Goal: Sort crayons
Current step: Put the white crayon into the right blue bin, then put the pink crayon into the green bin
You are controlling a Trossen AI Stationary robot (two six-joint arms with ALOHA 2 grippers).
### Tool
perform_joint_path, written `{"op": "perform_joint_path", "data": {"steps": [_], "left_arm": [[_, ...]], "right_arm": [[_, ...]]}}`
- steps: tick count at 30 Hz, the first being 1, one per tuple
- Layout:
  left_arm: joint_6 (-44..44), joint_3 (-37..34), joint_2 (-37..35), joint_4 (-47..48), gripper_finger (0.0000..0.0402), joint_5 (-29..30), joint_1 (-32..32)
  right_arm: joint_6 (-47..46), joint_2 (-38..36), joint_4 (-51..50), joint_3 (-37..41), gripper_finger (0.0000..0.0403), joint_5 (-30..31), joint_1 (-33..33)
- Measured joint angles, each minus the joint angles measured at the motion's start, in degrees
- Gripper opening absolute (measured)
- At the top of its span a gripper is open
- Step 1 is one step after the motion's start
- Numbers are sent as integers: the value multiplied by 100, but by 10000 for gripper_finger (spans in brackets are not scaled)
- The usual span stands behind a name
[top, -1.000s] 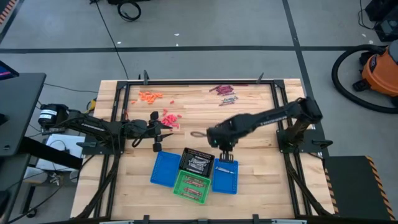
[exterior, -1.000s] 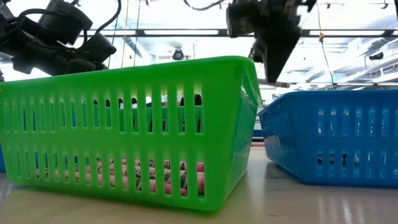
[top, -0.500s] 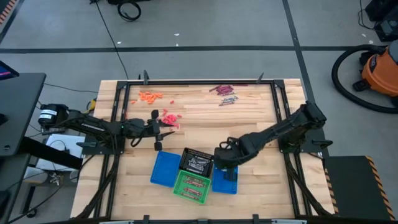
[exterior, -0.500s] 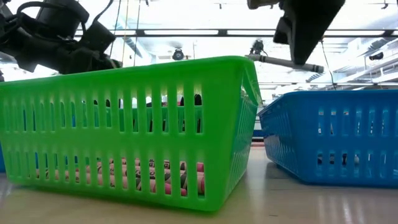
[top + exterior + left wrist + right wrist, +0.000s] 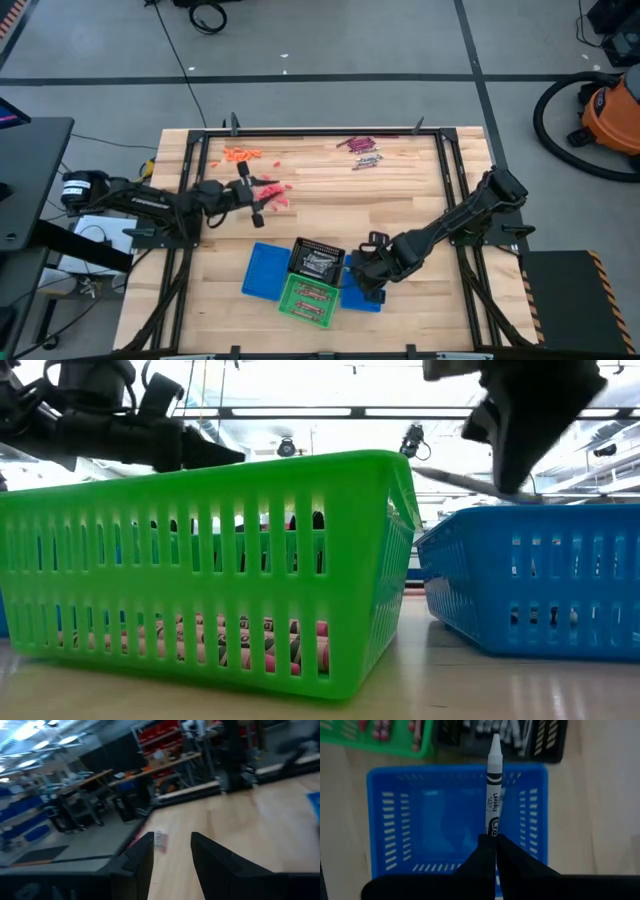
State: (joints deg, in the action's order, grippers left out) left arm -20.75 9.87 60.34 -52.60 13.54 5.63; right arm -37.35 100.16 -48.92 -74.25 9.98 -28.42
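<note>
My right gripper (image 5: 495, 846) is shut on a silvery-grey crayon (image 5: 493, 785) and hangs over the right blue basket (image 5: 395, 820), also seen from above (image 5: 368, 278). My left gripper (image 5: 172, 851) is open and level with nothing between its fingers; it stands beside the loose red crayons (image 5: 278, 190) on the table's left half (image 5: 262, 196). Orange crayons (image 5: 240, 154), maroon crayons (image 5: 357, 143) and grey crayons (image 5: 368, 162) lie in loose heaps near the far edge. The green basket (image 5: 200, 560) holds reddish crayons, and the black basket (image 5: 318, 260) holds grey ones. My right gripper pinches the crayon's blunt end (image 5: 492, 832) between its two fingertips. The fingers come from above, slanting steeply down, and the crayon sticks out sideways from them, nearly level, with its pointed tip (image 5: 495, 740) farthest from them. The crayon is lifted clear above the blue basket's floor.
A second blue basket (image 5: 266, 270) sits left of the black and green ones near the front edge. The table's black frame rails (image 5: 190, 160) run along both sides. Bare wood lies between the baskets and the far crayon heaps.
My right gripper has carried the crayon from the table's middle toward the near edge and a little down, over the right blue basket. My left gripper has risen, tipped up from slanting down to level, and swung slightly toward the far edge.
</note>
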Motion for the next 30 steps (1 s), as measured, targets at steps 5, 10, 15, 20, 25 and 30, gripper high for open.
{"op": "perform_joint_path", "data": {"steps": [5,10,15,20,25,30], "left_arm": [[76,0,0,-126,141,-5,357],[172,0,0,-131,141,-13,525],[228,0,0,-168,141,-25,547],[432,0,0,-164,141,-28,546],[613,164,2,348,141,-186,546],[664,689,4,1537,141,-245,546]], "right_arm": [[-22,0,74,210,13,-485,50],[-17,2,133,317,13,-540,71],[-42,2,199,484,14,-654,153],[-213,2,342,694,29,-944,252],[-157,2,303,639,66,-940,319],[-10,2,234,472,84,-833,395]]}}
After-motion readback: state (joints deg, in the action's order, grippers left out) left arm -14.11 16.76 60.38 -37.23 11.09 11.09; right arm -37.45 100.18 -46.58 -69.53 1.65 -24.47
